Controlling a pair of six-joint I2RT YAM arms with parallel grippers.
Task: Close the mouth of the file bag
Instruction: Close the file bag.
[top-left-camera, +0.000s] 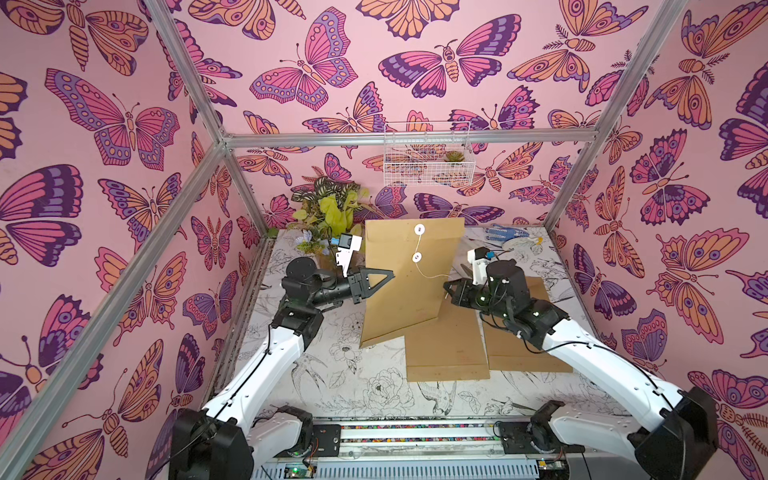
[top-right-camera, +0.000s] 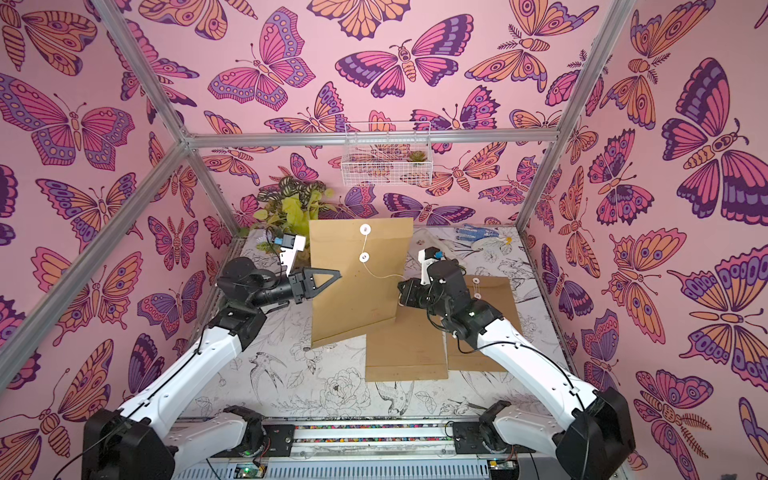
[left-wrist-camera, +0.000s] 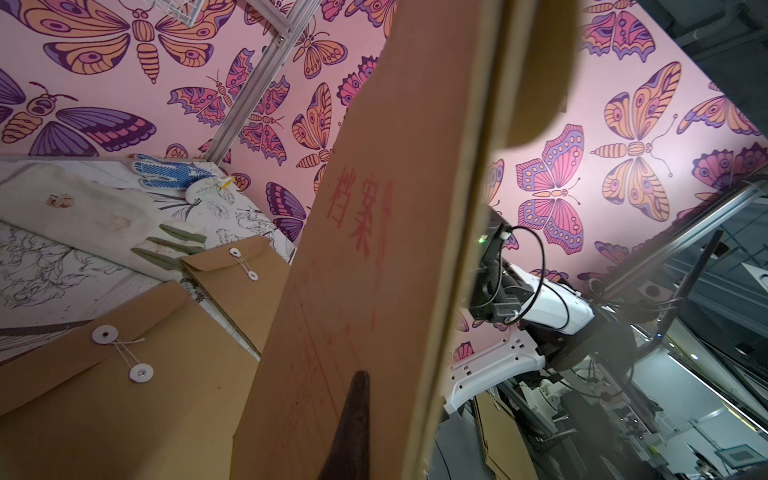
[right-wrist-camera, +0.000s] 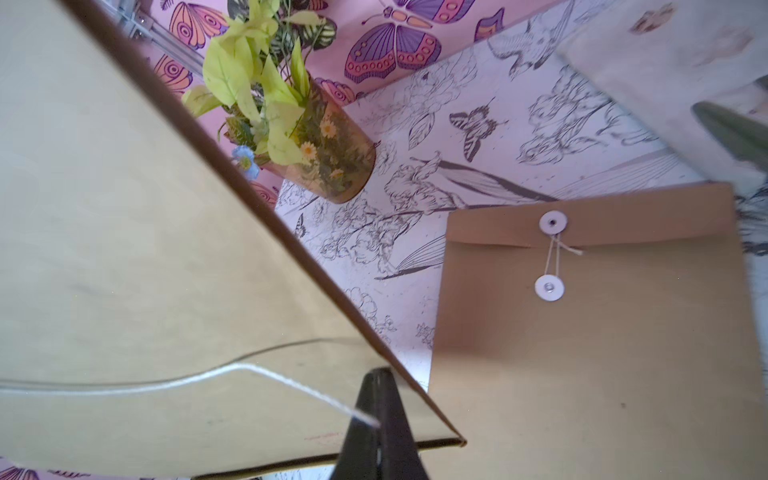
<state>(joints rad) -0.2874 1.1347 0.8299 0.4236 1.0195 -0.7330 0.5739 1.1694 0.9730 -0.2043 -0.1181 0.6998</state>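
A brown file bag (top-left-camera: 407, 291) (top-right-camera: 353, 291) is held upright above the table, its mouth end up and the flap folded down. My left gripper (top-left-camera: 386, 277) (top-right-camera: 334, 276) is shut on its left edge; in the left wrist view one dark finger (left-wrist-camera: 353, 415) lies on the printed face (left-wrist-camera: 374, 249). Two white discs (top-left-camera: 419, 228) (top-left-camera: 417, 257) sit on the near face. A thin white string (top-left-camera: 432, 276) (right-wrist-camera: 291, 384) runs from the upper disc past the lower one to my right gripper (top-left-camera: 446, 291) (top-right-camera: 401, 291) (right-wrist-camera: 376, 386), which is shut on its end.
Two other file bags (top-left-camera: 446, 349) (top-left-camera: 528, 345) lie flat on the table, tied shut. A potted plant (top-left-camera: 328, 212) stands at the back left, gloves (top-left-camera: 505, 235) at the back right, and a wire basket (top-left-camera: 428, 153) hangs on the back wall.
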